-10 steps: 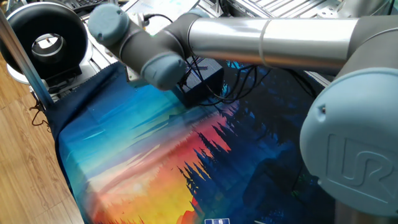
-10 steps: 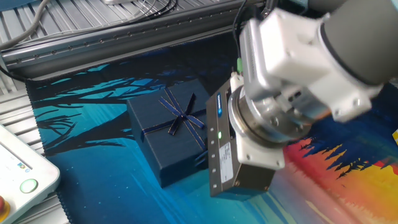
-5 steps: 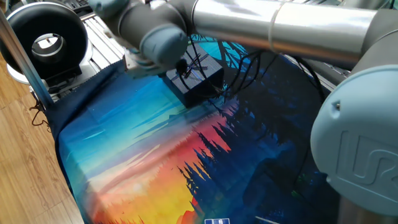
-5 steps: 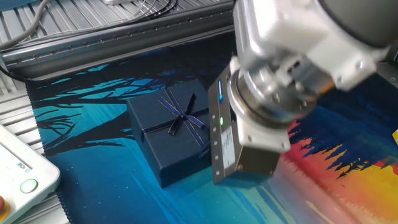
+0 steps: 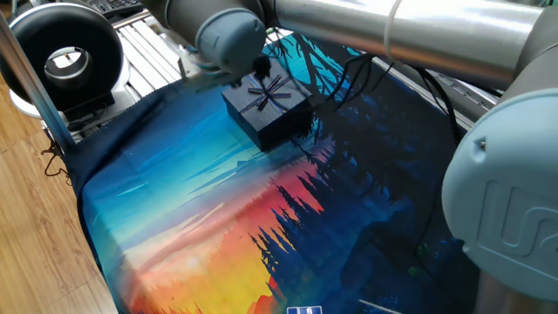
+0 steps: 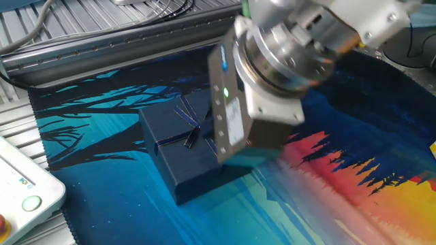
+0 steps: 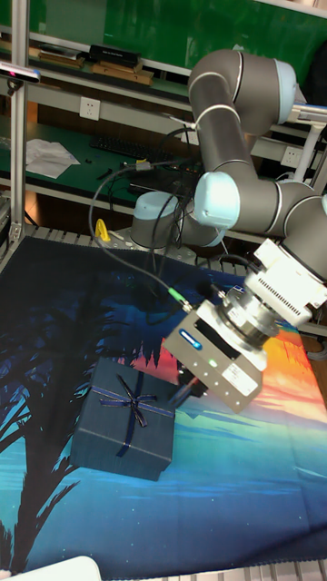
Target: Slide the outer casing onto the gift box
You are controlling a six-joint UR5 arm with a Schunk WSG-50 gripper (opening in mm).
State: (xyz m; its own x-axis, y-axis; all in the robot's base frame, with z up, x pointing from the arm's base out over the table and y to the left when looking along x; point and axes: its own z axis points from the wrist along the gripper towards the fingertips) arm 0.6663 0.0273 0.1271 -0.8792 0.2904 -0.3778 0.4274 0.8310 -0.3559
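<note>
The outer casing [image 5: 266, 109] [image 6: 182, 153] [image 7: 125, 428] is a dark navy square with a thin ribbon bow [image 7: 134, 404] across its top. It lies flat on the printed mat. The gift box is hidden; no plain tray shows in any view. In the tall fixed view my gripper [image 7: 188, 392] hangs just above the casing's right edge, with its dark fingertips close to that edge. Whether they touch it is unclear. The silver wrist and camera block [image 6: 255, 102] hide the jaws in the other fixed view, and the arm [image 5: 228, 35] hides them in one fixed view.
A sunset-and-forest mat [image 5: 209, 218] covers the table. A black ring-shaped device [image 5: 61, 52] stands at the back left. Aluminium rails [image 6: 102, 27] run behind the mat. A white control box with a green button [image 6: 27, 197] sits at the near left corner. Cables [image 5: 349, 87] trail from the wrist.
The wrist has lifted and swung back off the casing, so the bow and top face now show in one fixed view. The casing has stayed in place.
</note>
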